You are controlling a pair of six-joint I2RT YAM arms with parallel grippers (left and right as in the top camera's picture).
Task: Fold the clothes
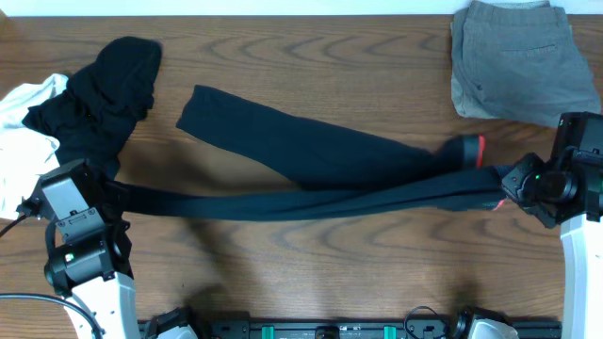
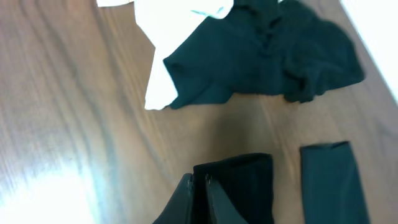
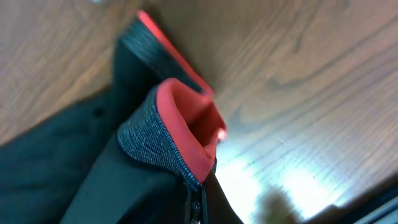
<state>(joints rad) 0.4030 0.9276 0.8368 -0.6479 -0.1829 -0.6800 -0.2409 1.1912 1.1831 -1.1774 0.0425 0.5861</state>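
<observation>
Long black trousers point(image 1: 311, 165) lie stretched across the table, legs to the left, grey-and-coral-red waistband point(image 1: 473, 151) to the right. My left gripper point(image 1: 111, 193) is shut on the hem of the near leg point(image 2: 239, 186); the other leg's hem point(image 2: 329, 180) lies beside it. My right gripper point(image 1: 506, 186) is shut on the waistband point(image 3: 180, 140), lifting its edge. A plain black garment point(image 1: 104, 89) and a white T-shirt point(image 1: 24, 132) lie heaped at the far left, also in the left wrist view point(image 2: 267, 56).
Grey-khaki shorts point(image 1: 518, 61) with a back pocket lie at the back right corner. The wooden table point(image 1: 311, 273) shows bare wood in front of the trousers.
</observation>
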